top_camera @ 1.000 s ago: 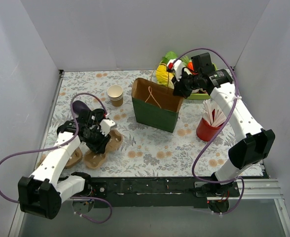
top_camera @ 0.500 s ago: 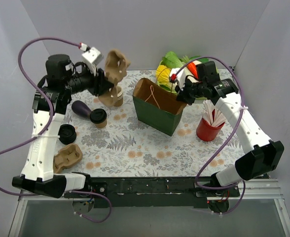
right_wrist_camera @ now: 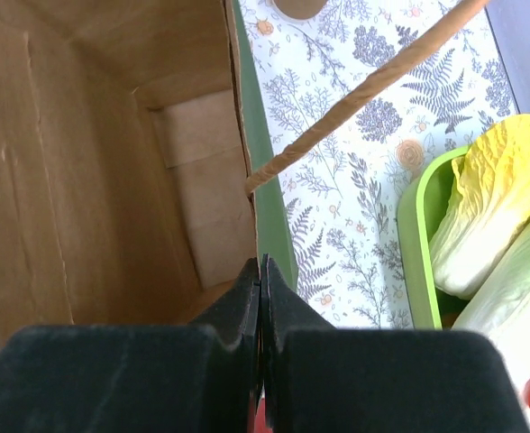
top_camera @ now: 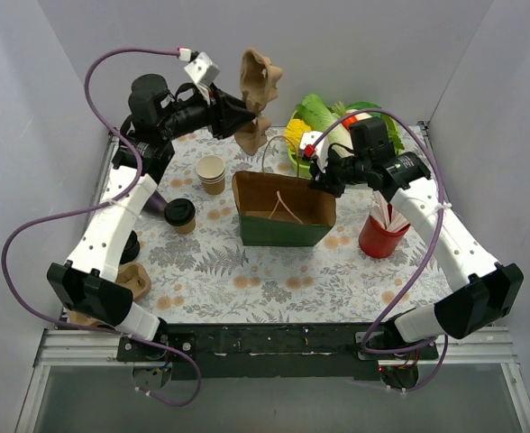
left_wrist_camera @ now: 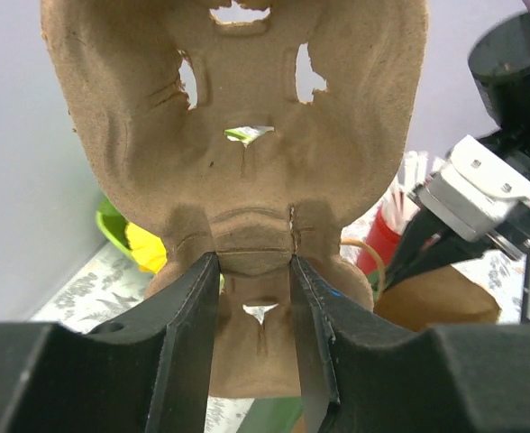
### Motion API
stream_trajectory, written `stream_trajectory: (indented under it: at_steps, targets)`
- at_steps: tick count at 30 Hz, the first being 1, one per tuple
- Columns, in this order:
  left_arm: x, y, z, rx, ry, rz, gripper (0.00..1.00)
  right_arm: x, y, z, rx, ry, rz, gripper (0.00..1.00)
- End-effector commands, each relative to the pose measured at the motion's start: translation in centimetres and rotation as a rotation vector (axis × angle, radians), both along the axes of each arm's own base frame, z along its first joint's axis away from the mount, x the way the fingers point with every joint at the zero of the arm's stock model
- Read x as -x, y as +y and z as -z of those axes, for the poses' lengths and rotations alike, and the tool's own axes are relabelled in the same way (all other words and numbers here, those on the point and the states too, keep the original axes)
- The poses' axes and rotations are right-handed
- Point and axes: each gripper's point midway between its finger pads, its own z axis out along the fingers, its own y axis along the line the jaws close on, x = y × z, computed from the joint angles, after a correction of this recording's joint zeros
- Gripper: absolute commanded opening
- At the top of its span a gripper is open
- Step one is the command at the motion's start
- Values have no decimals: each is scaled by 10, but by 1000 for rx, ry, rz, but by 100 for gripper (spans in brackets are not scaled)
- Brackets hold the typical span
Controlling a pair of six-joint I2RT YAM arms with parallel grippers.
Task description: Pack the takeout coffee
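Above floral table (top_camera: 247,271), left gripper (left_wrist_camera: 253,260) pinches pulp carrier (top_camera: 258,86); right gripper (right_wrist_camera: 260,271) pinches rim of bag (top_camera: 283,230).

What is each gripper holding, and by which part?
The left gripper clamps the pulp cup carrier at its narrow middle, up in the air. The right gripper pinches the paper bag by its top rim.

Bright, even light falls from overhead. Shadows lie soft on the bench (top_camera: 247,271). In both wrist views the near jaws are blurred.
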Motion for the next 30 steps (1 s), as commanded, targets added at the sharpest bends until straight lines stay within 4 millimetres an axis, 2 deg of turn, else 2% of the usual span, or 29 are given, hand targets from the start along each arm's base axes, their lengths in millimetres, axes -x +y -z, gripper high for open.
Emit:
stream_trajectory:
  at_steps: [1, 2, 3, 4, 6, 7, 9, 13, 14, 17, 30]
  targets:
    - [34, -14, -23, 50, -92, 80, 0, -7, 14, -22, -76, -28, 7, 1]
    - [43, -12, -29, 60, -119, 78, 0, -8, 15, -23, -80, -28, 10, 1]
    - [42, -12, -14, 57, -90, 67, 0, -9, 15, -24, -85, -19, 17, 1]
    - [44, -12, -12, 61, -91, 64, 0, -10, 16, -24, -89, -12, 22, 1]
    - [54, -9, -18, 85, -117, 49, 0, -12, 16, -23, -89, -3, 37, 1]
    - [53, -7, -12, 84, -108, 32, 0, -12, 17, -23, -92, 6, 41, 1]
    - [60, -3, -17, 96, -121, 19, 0, -12, 18, -22, -96, 19, 46, 1]
    - [65, -1, -2, 75, -113, 20, 0, -12, 20, -25, -107, 32, 43, 1]
    - [65, -3, 9, 63, -92, 31, 0, -13, 21, -27, -109, 30, 44, 1]
    - [68, -7, 23, 42, -76, 65, 0, -14, 21, -32, -113, 25, 44, 1]
    - [68, -26, 69, -60, -55, 133, 0, -12, 23, -38, -121, 23, 31, 1]
